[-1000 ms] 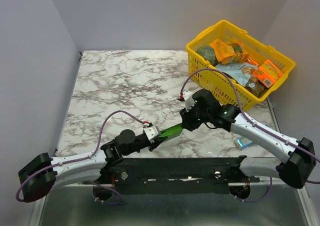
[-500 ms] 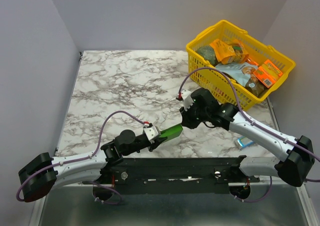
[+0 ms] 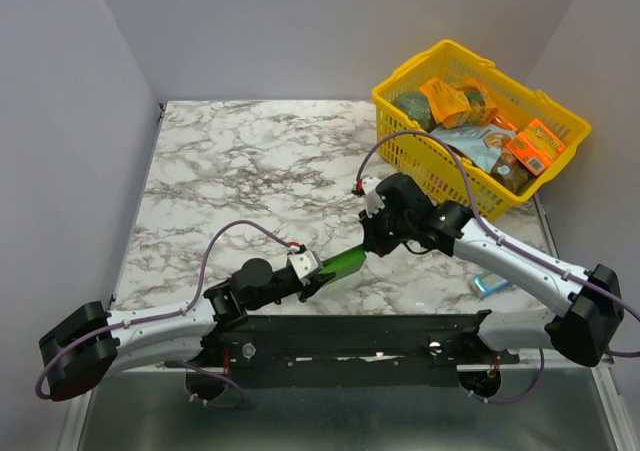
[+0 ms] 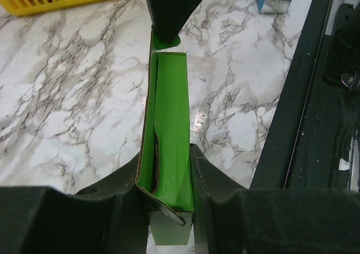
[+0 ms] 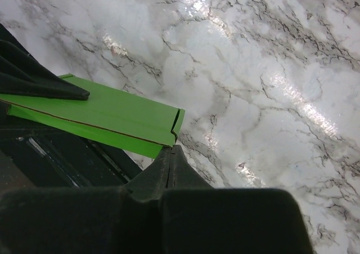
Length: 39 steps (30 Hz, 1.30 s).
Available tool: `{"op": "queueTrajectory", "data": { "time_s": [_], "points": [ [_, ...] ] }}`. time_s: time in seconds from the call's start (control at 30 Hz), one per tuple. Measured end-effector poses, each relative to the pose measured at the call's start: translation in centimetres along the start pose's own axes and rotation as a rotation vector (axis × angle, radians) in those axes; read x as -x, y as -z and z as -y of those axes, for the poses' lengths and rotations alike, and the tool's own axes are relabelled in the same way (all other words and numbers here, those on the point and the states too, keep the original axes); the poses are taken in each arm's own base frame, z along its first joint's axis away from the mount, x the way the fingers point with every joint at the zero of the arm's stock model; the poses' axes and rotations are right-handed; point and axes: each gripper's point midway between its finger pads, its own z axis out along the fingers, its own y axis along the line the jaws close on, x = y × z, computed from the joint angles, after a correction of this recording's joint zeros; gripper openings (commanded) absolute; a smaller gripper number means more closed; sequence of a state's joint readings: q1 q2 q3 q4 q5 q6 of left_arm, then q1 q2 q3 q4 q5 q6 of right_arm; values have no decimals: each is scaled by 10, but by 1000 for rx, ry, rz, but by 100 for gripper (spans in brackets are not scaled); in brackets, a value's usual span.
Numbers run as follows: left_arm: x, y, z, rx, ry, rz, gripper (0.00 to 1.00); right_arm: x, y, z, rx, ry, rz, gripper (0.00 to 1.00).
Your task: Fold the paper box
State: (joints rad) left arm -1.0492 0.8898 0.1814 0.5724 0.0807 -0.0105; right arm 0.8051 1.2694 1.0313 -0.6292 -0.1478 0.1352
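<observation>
Left wrist view gives you the paper box [image 4: 171, 124] as a long green trough above the desk [image 4: 84, 96], sides raised, top and end flaps apparently left to close. Your left gripper [image 4: 169, 166] clamps its near end; your right gripper [image 5: 171, 151] is closed, tip against the far end.

Slim green paper box [image 3: 345, 263], long side open, at table's [image 3: 250, 171] near edge
</observation>
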Motion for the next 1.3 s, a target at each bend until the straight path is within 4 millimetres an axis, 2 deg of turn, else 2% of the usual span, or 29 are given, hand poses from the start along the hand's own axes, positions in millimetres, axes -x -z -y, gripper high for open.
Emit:
{"op": "queueTrajectory", "data": {
  "time_s": [0.5, 0.9, 1.3],
  "points": [
    [-4, 1, -3, 25, 40, -14, 20, 4, -6, -3, -73, -188, 24, 1],
    [-11, 5, -1, 32, 106, -26, 19, -4, -14, -7, -100, -201, 27, 1],
    [-13, 10, -6, 54, 208, -9, 18, -3, -21, -11, -105, -214, 61, 1]
  ]
}}
